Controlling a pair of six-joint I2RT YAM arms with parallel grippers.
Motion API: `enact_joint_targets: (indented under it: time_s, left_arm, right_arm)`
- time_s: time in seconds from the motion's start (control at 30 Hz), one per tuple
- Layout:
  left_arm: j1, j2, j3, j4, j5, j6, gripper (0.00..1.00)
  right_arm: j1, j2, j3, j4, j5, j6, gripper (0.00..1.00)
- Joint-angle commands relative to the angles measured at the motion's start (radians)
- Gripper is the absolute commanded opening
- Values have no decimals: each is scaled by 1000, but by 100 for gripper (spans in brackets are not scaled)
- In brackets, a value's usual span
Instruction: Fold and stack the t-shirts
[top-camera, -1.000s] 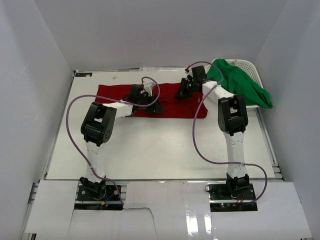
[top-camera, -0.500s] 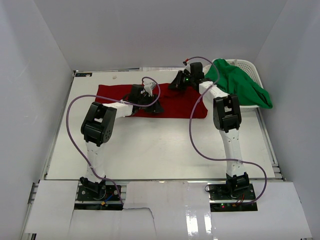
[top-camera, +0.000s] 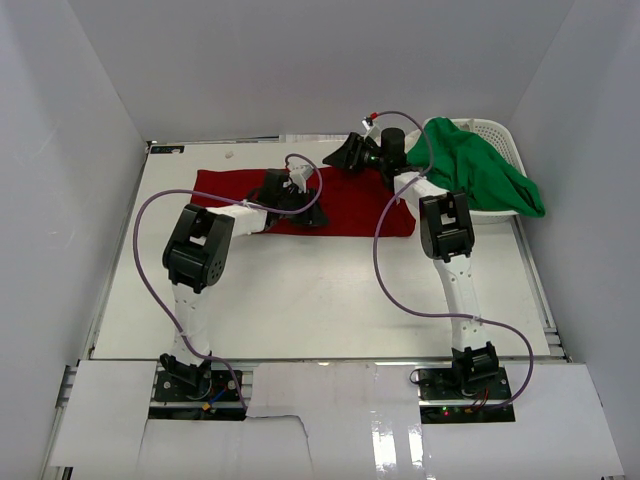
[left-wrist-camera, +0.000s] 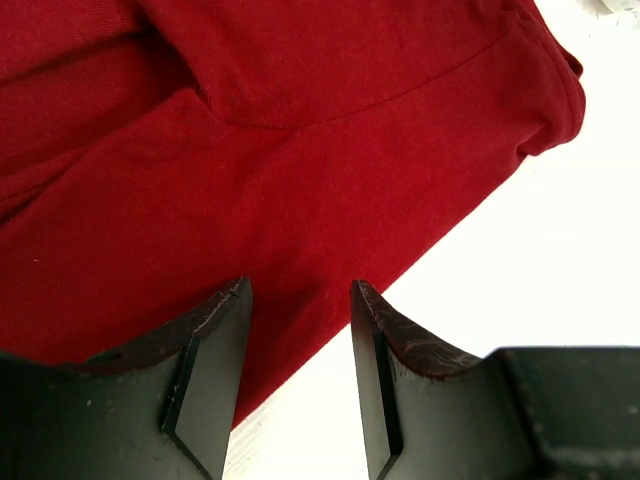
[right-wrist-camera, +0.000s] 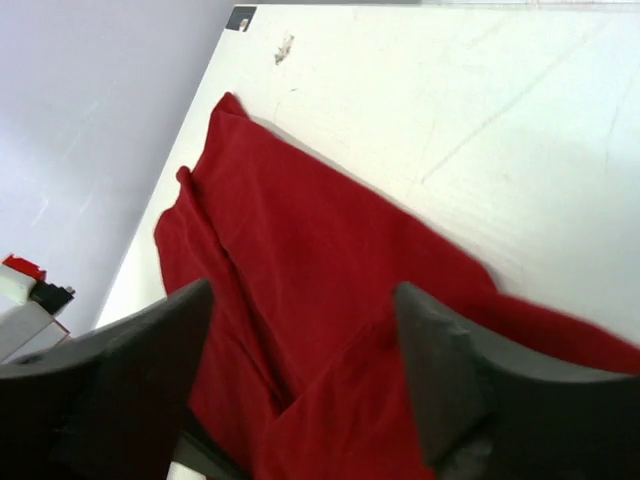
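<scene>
Folding the red shirt (top-camera: 345, 210): left gripper (left-wrist-camera: 300, 290) and right gripper (right-wrist-camera: 302, 300) both gape empty, so next comes an edge grasp.

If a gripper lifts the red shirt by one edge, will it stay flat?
Probably not: the red shirt lies in soft folds and creases, so it would likely droop from the grip. It looks thin, so probably light. Pushed on the table, it would likely bunch rather than slide whole.
</scene>
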Motion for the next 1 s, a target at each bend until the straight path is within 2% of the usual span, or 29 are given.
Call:
enact_joint_targets:
  time_s: [0.0,0.1,0.23,0.27,0.47,0.6,0.67,0.73,0.83,0.97]
  left_arm:
    - [-26,-7,6,-72,-18,15,55]
    - [-33,-12,7,-72,-20,12,56]
    - [-34,-30,4,-72,-23,9,55]
    - [-34,-38,6,-72,-17,4,55]
    - [-34,-170,13,-83,-14,-52,61]
    - [-20,-302,55,-207,-164,-30,70]
    - [10,-346,65,-219,-196,-16,74]
    - [100,-366,88,-226,-149,-22,76]
    - [229,-308,163,-281,-54,-5,75]
    - [322,-193,292,-380,-45,86,74]
  right_arm:
    - [-7,3,38,206,-30,-23,83]
    - [-10,-27,47,207,2,-74,89]
    - [-25,-119,13,145,13,-144,90]
    - [-24,-151,-5,84,20,-208,90]
    - [-24,-452,-266,-119,137,-367,90]
    - [-16,-614,-398,-277,247,-410,89]
    - [-2,-648,-441,-389,287,-445,89]
    - [16,-681,-465,-511,355,-454,89]
    - [44,-713,-498,-590,413,-457,88]
    - [90,-725,-541,-708,490,-464,88]
